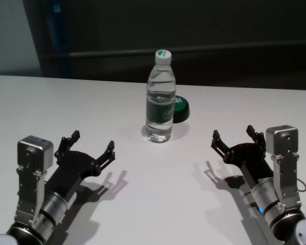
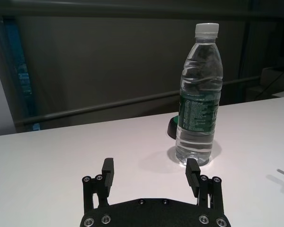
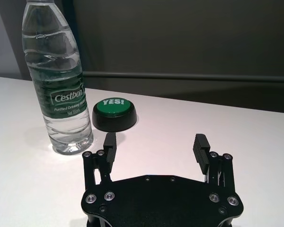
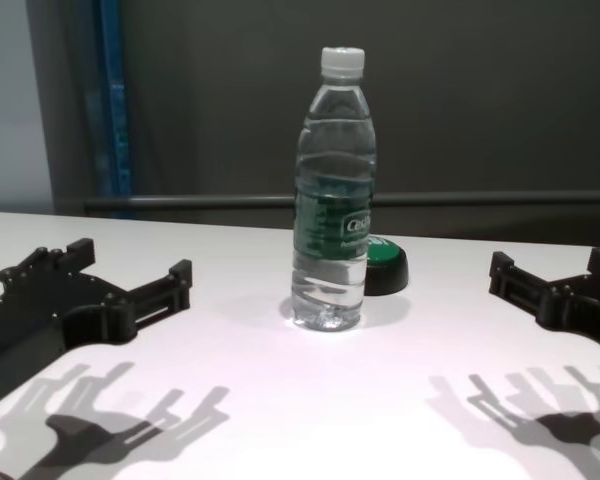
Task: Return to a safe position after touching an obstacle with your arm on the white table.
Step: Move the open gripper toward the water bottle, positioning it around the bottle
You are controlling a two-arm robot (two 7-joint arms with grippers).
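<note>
The obstacle was not the biggest thing in view; that was the large, flat, plain white matte table (image 1: 143, 204), which spread wide under everything else. On it, toward the far side and near the middle, stood the obstacle itself, a tall clear plastic water bottle (image 1: 159, 99) with a white screw cap and a dark green label lettered in white, upright and partly filled with water.

Nearer the robot than the bottle and off to its left, the left gripper (image 1: 86, 146), a black two-fingered claw on a silver wrist, hovered low over the table with its fingers spread wide and nothing between them. It was well apart from the bottle. The right gripper (image 1: 234, 138), of the same build, hung nearer the robot than the bottle and off to its right, likewise spread and holding nothing, also well clear of the bottle.

Just behind the bottle and a little to its right sat a low round green button (image 3: 114, 113) on a black base, marked "YES!", close beside the bottle.
</note>
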